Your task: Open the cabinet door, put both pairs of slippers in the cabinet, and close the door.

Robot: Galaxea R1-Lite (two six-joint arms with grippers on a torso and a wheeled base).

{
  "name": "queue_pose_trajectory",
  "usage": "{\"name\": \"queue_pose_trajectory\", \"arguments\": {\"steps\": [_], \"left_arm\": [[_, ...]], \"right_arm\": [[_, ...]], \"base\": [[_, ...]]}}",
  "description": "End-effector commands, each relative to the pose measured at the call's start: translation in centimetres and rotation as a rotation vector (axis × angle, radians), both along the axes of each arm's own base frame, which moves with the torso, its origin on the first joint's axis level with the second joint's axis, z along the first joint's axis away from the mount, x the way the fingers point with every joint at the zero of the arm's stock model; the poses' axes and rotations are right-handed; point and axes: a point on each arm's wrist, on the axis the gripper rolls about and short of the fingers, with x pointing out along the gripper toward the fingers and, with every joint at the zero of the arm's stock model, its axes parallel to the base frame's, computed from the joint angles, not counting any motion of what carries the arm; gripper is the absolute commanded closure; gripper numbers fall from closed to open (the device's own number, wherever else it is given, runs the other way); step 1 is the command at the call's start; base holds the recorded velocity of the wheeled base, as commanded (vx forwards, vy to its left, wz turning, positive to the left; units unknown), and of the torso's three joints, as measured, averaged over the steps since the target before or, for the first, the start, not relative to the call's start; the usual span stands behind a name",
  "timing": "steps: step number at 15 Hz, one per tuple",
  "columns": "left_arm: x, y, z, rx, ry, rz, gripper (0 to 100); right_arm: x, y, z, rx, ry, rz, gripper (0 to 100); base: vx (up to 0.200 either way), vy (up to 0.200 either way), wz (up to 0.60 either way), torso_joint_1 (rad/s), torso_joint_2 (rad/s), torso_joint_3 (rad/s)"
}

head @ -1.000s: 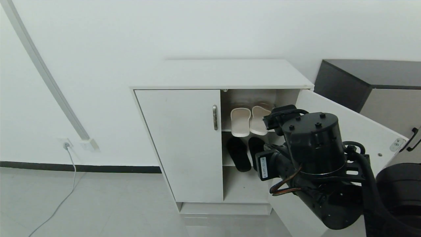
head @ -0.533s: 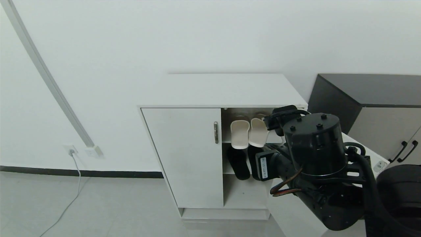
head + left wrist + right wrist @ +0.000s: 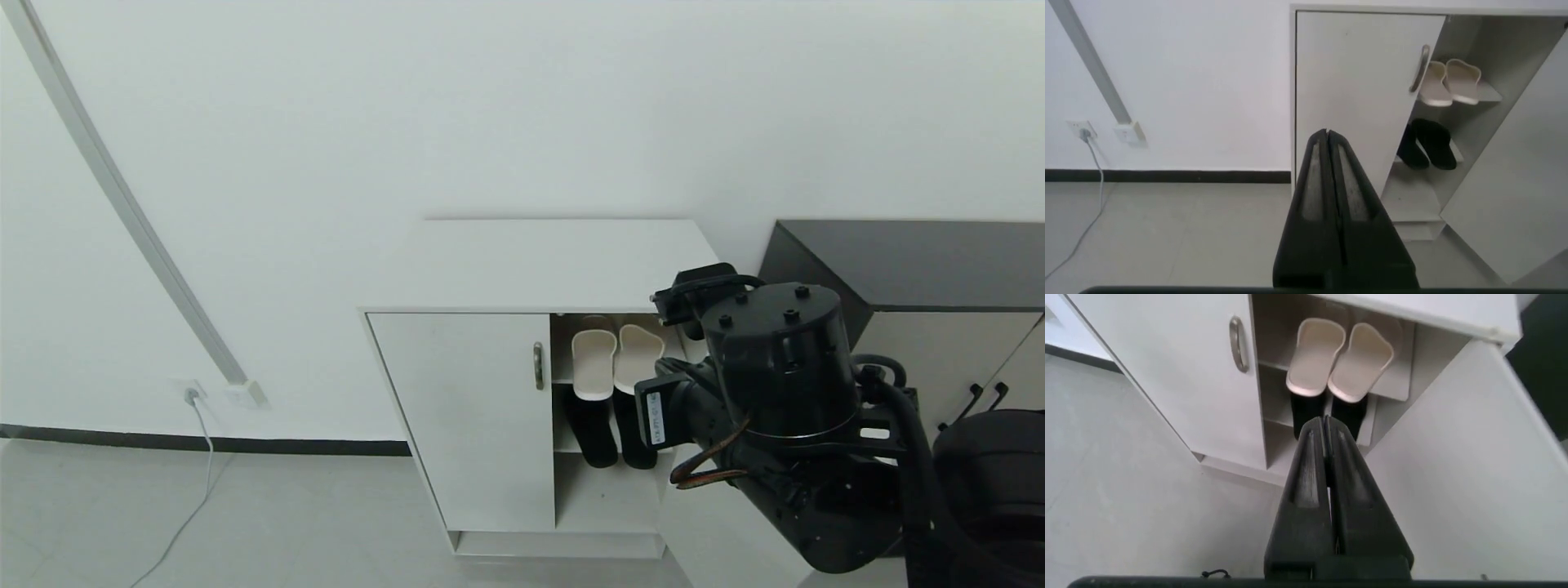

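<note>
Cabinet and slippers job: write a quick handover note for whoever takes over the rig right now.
Left gripper: shut, empty, held back from the cabinet.
Right gripper: shut, empty, in front of the open side.
White slippers: on the upper shelf. Black slippers: on the shelf below.
Right door: open. Left door: shut.
Done: door opened, both pairs inside.
Left: close the right door.
</note>
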Motion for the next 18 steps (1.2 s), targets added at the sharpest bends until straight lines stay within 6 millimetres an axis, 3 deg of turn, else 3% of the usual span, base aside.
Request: {"name": "queue_pose_trajectory", "arguments": {"steps": [1,4,9,18], "left_arm": [[0.02,0.0,-0.02,0.001,0.002,0.0,100],[0.0,0.0,0.02,0.001,0.0,0.0,100],[0.0,0.0,0.02,0.001,0.0,0.0,100],[0.0,0.0,0.02,0.001,0.0,0.0,100]], "right_arm": [[0.0,0.01,-0.17,-0.009,0.001,0.001,100],[-0.03,-0.02,-0.3,-0.011,0.0,0.001,100],[-0.02,-0.01,-0.39,-0.013,0.002,0.003,100],[0.25,-0.21,-0.37,-0.012,0.001,-0.008,100]], "base": [[0.0,0.0,0.0,0.271,-0.61,-0.344],[0.0,0.0,0.0,0.188,-0.44,-0.237],[0.0,0.0,0.0,0.006,-0.01,-0.008],[0.0,0.0,-0.6,0.005,0.0,0.001]]}}
